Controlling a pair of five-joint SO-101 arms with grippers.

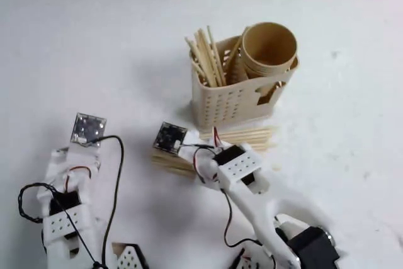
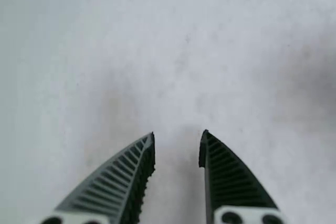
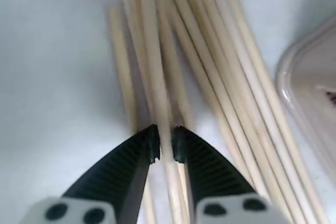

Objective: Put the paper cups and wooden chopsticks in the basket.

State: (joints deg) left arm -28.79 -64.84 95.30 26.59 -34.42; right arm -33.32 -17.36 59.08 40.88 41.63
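White tabletop [image 1: 352, 155] runs under both arms and on to a dark strip of room at the far edge.

Nearest, and well apart from the basket [image 1: 230, 102] on the left arm's side, the left gripper [image 2: 177, 140] hangs over bare table. Its ribbed fingers [image 2: 131, 177] are spread a little with nothing between them.

Closer to the basket, the right gripper [image 3: 165, 142] is down on the loose chopsticks [image 1: 252, 135]. This bundle lies flat on the table just in front of the basket, along its near wall, and runs out past the wall's corner on the left arm's side. The right gripper's dark fingertips [image 3: 149, 145] are pressed nearly together, pinching a single stick of that bundle between them. The other sticks lie fanned alongside.

The basket itself is a cream, perforated tub standing upright just behind the bundle. Inside it, on the left arm's side, standing chopsticks [image 1: 206, 58] lean together with their ends above the rim. Beside them, in the basket's other half, the paper cups [image 1: 269, 45] sit nested in one stack, mouth up, rising above the rim.
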